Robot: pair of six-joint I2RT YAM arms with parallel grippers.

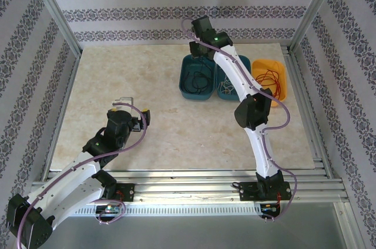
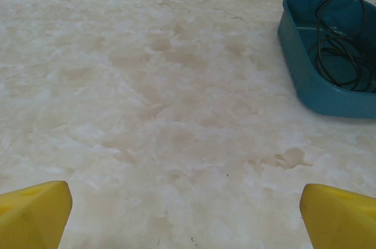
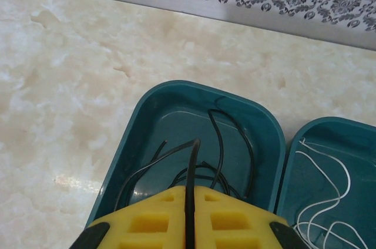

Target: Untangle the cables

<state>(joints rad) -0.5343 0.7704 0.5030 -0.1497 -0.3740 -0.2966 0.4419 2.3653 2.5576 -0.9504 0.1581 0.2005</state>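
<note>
A black cable [image 3: 192, 167], thin and curly, lies looped in a teal tray [image 3: 135, 125] at the far side of the desk [image 2: 147, 84]. One strand rises out of the tray into my right tool [image 3: 191, 199]. Its yellow jaws are pinched together on that strand, directly above the teal tray. A white cable [image 3: 322, 165] sits in a second tray [image 3: 294, 143], touching the teal tray's right side. A red cable [image 1: 271, 78] lies in an orange tray [image 1: 282, 84], further right again. My left tool [image 2: 186, 216] hangs spread wide with nothing in it over bare desk, well left of the teal tray and nearer to me.

I judge these cables light, limp and springy. They would likely drag neighbouring loops along and could slide through a loose pinch. The best hold looks like a free end or a single strand clear of the coil, not the middle of the bundle.
</note>
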